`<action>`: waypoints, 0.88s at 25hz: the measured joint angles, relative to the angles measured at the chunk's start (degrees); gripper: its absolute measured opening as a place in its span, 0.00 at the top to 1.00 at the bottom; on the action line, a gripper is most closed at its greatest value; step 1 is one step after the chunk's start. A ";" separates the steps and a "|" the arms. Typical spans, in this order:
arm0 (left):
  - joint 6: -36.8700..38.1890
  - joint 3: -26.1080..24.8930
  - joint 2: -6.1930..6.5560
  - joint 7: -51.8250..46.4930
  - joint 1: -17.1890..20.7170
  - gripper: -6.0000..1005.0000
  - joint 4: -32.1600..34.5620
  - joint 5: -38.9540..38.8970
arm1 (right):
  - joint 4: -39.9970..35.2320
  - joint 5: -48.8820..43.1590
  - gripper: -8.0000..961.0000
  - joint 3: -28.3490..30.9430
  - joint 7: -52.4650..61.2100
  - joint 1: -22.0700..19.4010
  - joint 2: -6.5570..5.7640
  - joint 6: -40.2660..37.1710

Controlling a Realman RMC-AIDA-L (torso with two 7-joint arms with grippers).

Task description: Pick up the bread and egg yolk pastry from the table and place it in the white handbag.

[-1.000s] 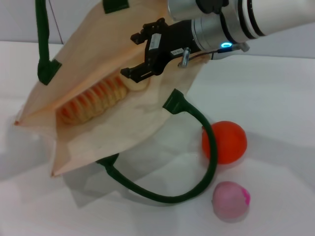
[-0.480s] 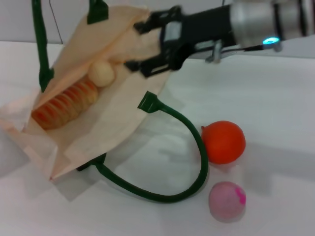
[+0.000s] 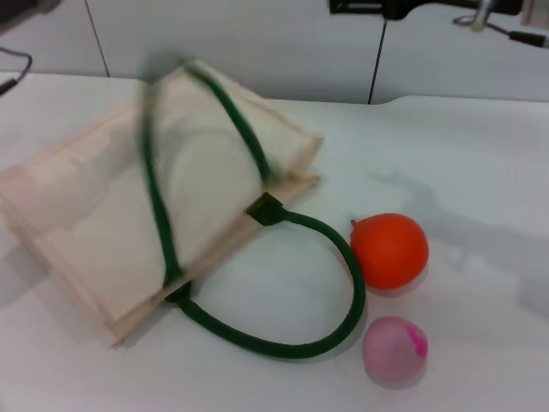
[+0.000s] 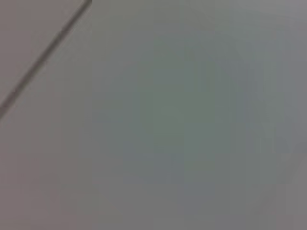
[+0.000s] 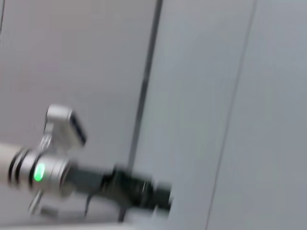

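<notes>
A: Where's the bread and the pastry?
B: Neither shows on the tabletop. The bag lies flat on the left half, mouth closed, so probably inside.
A: Grippers?
B: Right gripper is high over the far edge. Left gripper is up off the tabletop too. Open or closed, cannot tell for either.
A: Risks?
B: Bag's on its side with nothing pinning it, so the round pastry could roll out. One handle loops beside the orange ball, so a tug would knock it into the pink egg.

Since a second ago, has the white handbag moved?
Yes. The white handbag has dropped flat on the table, mouth closed; the orange ball stayed put.
</notes>
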 joint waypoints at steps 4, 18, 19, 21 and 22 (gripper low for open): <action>11.26 -0.28 -2.23 4.16 0.17 0.54 0.08 2.27 | 6.39 8.17 0.09 2.69 -11.08 -1.07 0.05 0.06; 23.45 -10.06 -9.67 59.00 1.98 0.23 -9.53 -24.86 | 40.92 51.07 0.10 7.60 -59.37 -1.10 0.36 1.26; 23.45 -10.06 -9.76 62.84 1.93 0.22 -10.83 -27.87 | 43.87 55.29 0.10 7.93 -61.86 -0.97 0.42 1.27; 23.17 -10.07 -9.84 67.65 1.74 0.22 -12.64 -32.02 | 48.82 63.36 0.10 8.29 -65.98 -0.66 0.45 0.69; 22.42 -10.07 -9.88 70.25 1.70 0.22 -13.99 -34.65 | 50.68 66.58 0.10 8.35 -67.35 -0.65 0.45 0.23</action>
